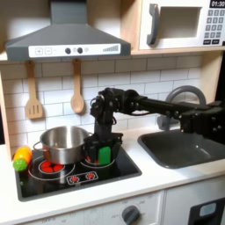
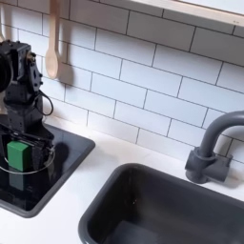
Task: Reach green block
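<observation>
the green block (image 1: 105, 154) is seen on the black stove (image 1: 123, 171), near its right side in the first exterior view, just right of the steel pot (image 1: 60, 145). in the second exterior view the block (image 2: 18, 153) is found at the far left, resting on the stove (image 2: 67, 152) inside a burner ring.

the gripper (image 1: 103, 142) is lowered over the block in the first exterior view, with the arm (image 1: 154, 105) stretched in from the first exterior view's right. in the second exterior view the gripper (image 2: 21, 136) is placed directly above the block, its fingers (image 2: 38, 145) brought down close to the block's top and sides. whether the block is touched cannot be told, and whether the jaws are spread or closed cannot be told either.

a green-and-orange toy vegetable (image 1: 21, 159) is laid at the stove's left edge in the first exterior view, beside the pot. two wooden utensils (image 1: 77, 98) are hung on the tiled wall (image 1: 149, 75) behind. a dark sink (image 1: 180, 148) and a grey faucet (image 1: 185, 92) are seen at the first exterior view's right; in the second exterior view the sink (image 2: 114, 214) is set near and to the right, with the faucet (image 2: 214, 152) behind it. a microwave (image 1: 180, 24) is mounted above.
</observation>
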